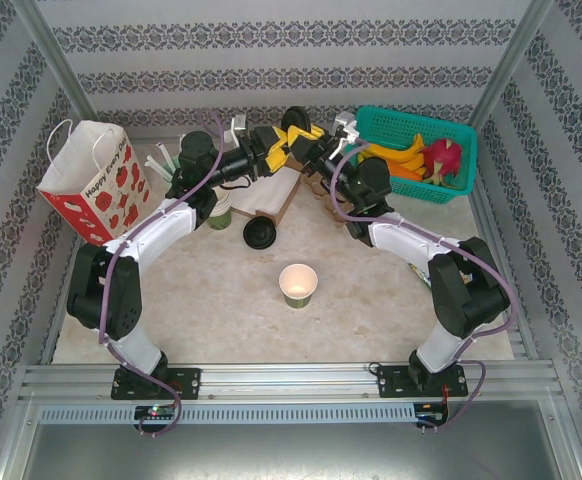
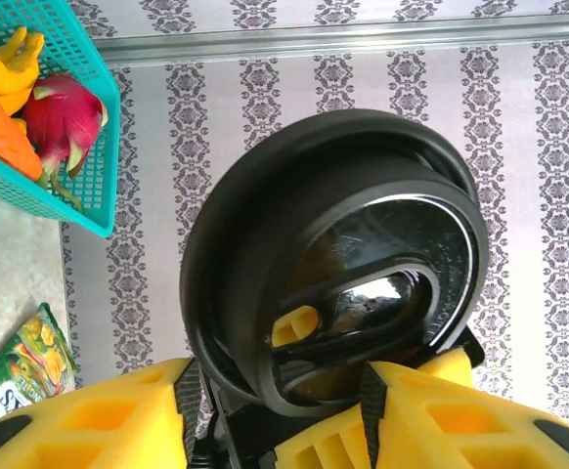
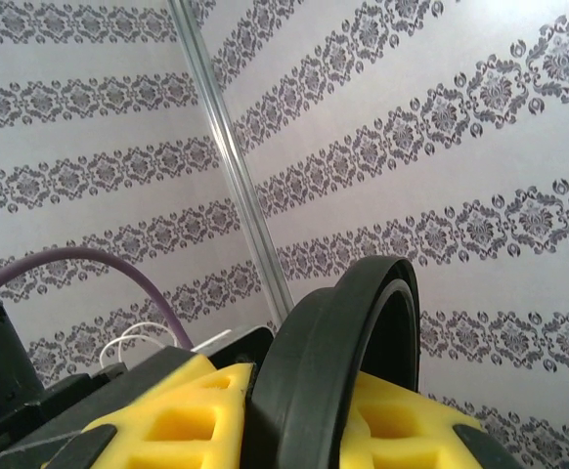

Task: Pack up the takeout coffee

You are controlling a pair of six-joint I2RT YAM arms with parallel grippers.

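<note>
Mia: Where is the coffee cup?

Ben: The green paper cup (image 1: pixel 298 285) stands upright near the middle of the table (image 1: pixel 211 310). Its top is open and it looks empty inside (all cream-white). Nothing touches it.

Mia: And its lid?

Ben: A black lid (image 2: pixel 333 244) is up in the air at the back, well apart from the cup. The right gripper (image 3: pixel 299 415) has it pinched by the rim. One yellow finger presses on each side.

Mia: What about the other one?

Ben: The left gripper (image 2: pixel 284 415) is right at the same lid. The lid's low edge sits between its fingers, and they stand partly apart. I cannot tell if they squeeze it or just sit beside it.

Mia: What could go wrong?

Ben: I think the lid could drop. If the right one lets go before the left one has a good hold, the lid falls. Then it might roll off toward the teal basket (image 1: pixel 416 112). It might also land on the second black lid (image 1: pixel 260 232), which lies flat on the table. If both pull at once, the thin plastic could bend or pop out.

Mia: And the cup?

Ben: It is light. A lid pushed on crooked could tip it over.
</note>
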